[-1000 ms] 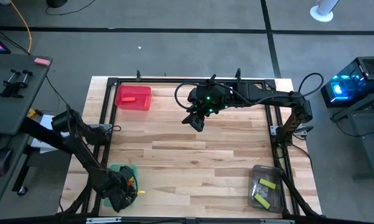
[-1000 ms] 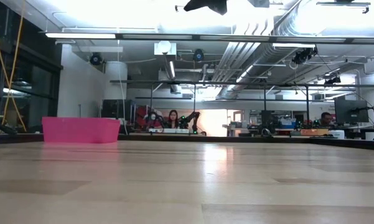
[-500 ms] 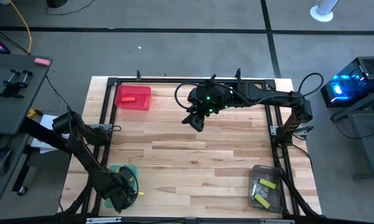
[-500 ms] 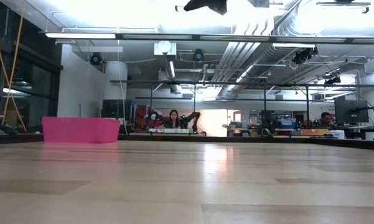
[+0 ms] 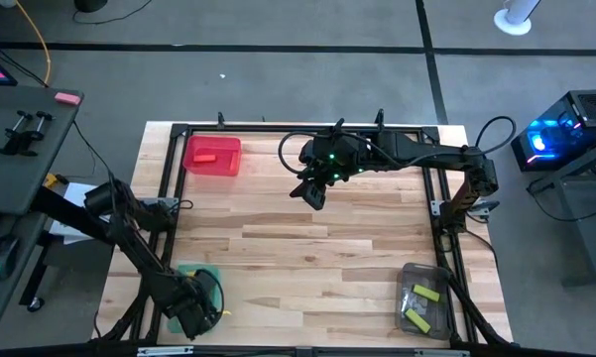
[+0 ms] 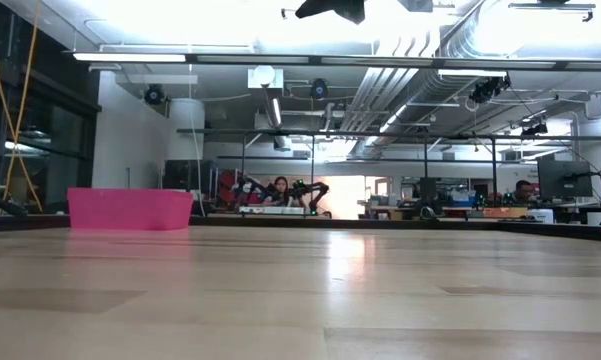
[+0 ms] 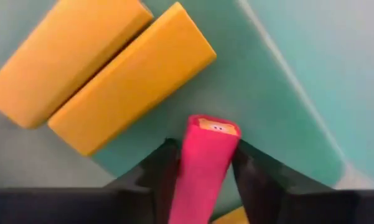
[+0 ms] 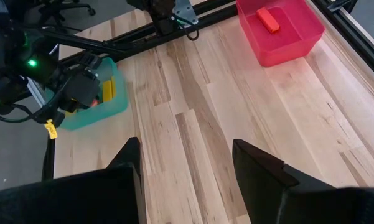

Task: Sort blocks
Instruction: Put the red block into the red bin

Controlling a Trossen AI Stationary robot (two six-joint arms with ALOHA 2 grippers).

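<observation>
Left pincer [image 7: 202, 177] is clamped on a red block [image 7: 205, 163] inside the green tray [image 5: 190, 273] at the worktop's 7 o'clock corner (right pincer [image 8: 185, 165] idles open), so lift straight up, clear of the yellow blocks [image 7: 109, 84].

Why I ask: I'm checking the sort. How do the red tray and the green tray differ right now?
The red tray holds one red block; the green tray holds yellow blocks. No gripper is at the red tray, while the left gripper is down in the green tray, shut on a red block. Both sit on the table.
</observation>
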